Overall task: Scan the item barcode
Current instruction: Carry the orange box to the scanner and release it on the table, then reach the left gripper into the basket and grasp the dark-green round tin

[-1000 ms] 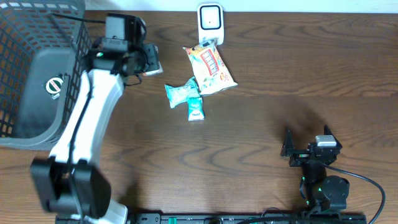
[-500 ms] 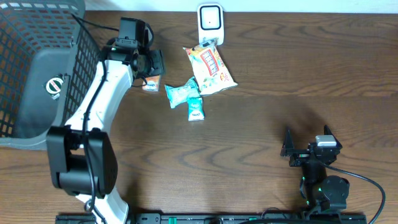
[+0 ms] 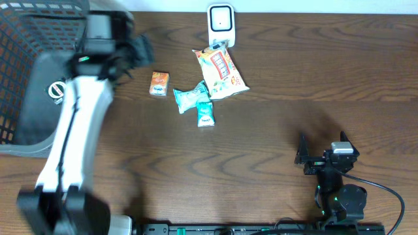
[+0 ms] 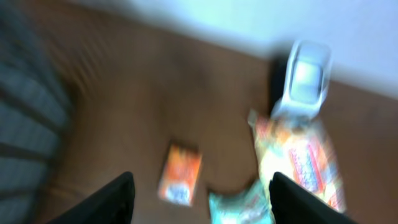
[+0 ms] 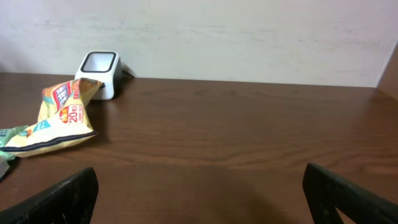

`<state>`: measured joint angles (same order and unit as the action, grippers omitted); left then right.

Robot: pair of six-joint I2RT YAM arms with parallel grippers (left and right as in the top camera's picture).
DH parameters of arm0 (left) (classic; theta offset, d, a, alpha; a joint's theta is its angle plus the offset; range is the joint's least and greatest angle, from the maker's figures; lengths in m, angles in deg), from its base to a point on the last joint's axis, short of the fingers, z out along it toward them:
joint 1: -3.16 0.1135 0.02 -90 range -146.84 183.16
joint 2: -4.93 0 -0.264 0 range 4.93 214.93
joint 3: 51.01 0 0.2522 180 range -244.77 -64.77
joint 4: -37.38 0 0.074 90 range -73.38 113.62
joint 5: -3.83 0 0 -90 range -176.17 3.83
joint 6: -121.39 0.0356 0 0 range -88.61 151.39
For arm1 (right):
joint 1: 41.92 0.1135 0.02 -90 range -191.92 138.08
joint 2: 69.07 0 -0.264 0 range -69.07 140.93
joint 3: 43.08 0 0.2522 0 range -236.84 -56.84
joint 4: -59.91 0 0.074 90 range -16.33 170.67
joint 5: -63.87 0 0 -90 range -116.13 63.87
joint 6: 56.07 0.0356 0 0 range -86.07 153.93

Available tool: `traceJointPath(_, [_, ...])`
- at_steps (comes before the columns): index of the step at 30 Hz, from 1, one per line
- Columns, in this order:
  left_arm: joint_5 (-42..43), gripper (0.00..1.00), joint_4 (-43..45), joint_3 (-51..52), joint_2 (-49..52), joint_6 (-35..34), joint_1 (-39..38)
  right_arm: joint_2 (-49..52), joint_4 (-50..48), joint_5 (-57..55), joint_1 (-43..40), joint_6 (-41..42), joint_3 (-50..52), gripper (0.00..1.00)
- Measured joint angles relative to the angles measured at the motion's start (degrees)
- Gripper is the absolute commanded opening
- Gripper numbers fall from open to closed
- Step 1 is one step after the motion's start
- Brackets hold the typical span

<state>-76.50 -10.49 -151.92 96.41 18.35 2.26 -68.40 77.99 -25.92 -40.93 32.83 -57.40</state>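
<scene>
Letting go of the small orange packet (image 3: 159,83) and swinging off to the left, toward the grey mesh basket (image 3: 19,39): so much for the left gripper (image 4: 202,185) over the last second. Held a second ago, set down half a second ago, now lying flat and alone on the dark wooden table (image 3: 261,183), just left of the teal packets (image 3: 191,98) and well short of the white barcode scanner (image 3: 221,25) at the far edge. Seen from the left wrist, through heavy motion blur, with fingers spread and nothing between them, the packet below and untouched. No change at the right gripper (image 5: 199,199): parked near the front edge, spread wide, empty. Judging by this, a release finished rather than a scan under way, probably with a return to the basket for another item next. Nothing presented at the scanner window at present. Cannot tell whether the orange packet's barcode has been read.
</scene>
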Motion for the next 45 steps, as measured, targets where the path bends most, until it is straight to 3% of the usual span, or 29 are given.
traceJointPath(8, [-3.02,0.81,2.45,-2.62,-14.60,-0.02,16.85,0.02,-0.02,0.00,0.00,0.00,0.00,0.99])
traceJointPath(18, [-6.01,0.83,2.19,-2.60,-4.50,-3.89,32.26,0.02,0.00,0.00,0.00,0.02,0.00,0.99])
traceJointPath(33, [-8.35,0.83,7.26,-2.56,17.73,0.11,32.65,0.02,-0.02,0.00,0.00,0.00,0.00,0.99])
traceJointPath(45, [-9.46,0.83,8.81,-2.56,26.23,6.29,30.08,0.02,0.00,0.00,0.00,0.00,0.00,0.99])
